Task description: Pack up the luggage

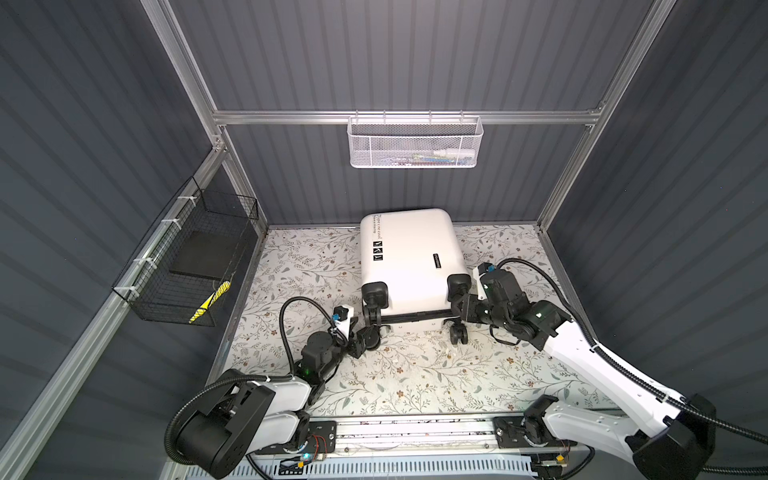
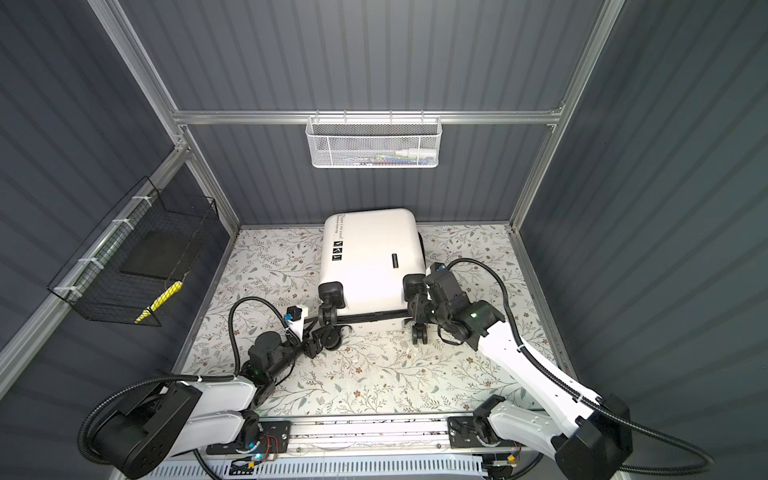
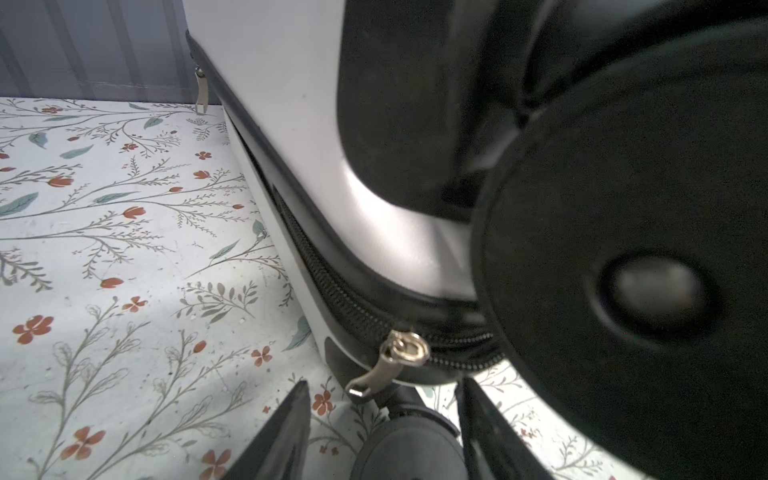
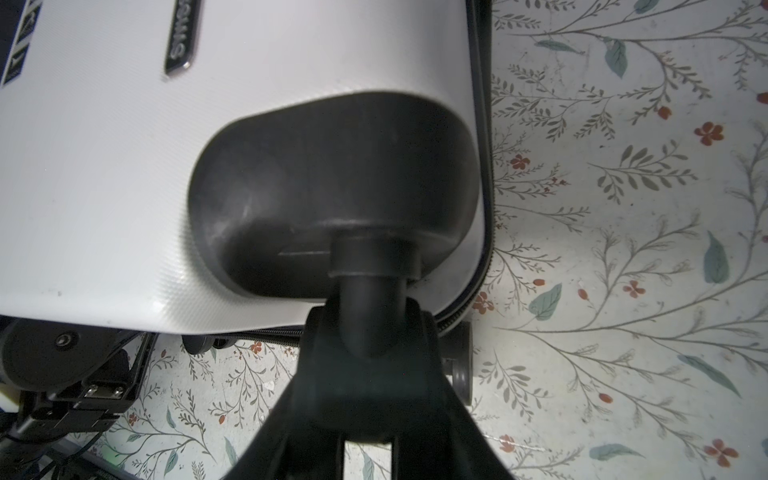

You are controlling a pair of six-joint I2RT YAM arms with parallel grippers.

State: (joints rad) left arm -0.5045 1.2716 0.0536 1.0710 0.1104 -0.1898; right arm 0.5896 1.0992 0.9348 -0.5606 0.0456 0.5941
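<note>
Suitcase (image 1: pixel 409 253) closed, flat on bench (image 1: pixel 415 374) at back centre, wheels toward arms. Right hand (image 4: pixel 365 328) clamped on right caster stem (image 4: pixel 368 299). Left hand (image 3: pixel 386 415) partly open, holding nothing, at near-left corner, zipper pull (image 3: pixel 376 372) just ahead of its fingertips.

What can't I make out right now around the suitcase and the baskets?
- Inside the luggage: shell shut, all views.
- White mesh basket contents: too small behind mesh, both top views.
- Zipper past the zipper pull: blurred wheel covers it, left wrist view.
- Left gripper touching the pull or not: depth unclear.
- Caster wheel in the right gripper: fingers cover it, right wrist view.
</note>
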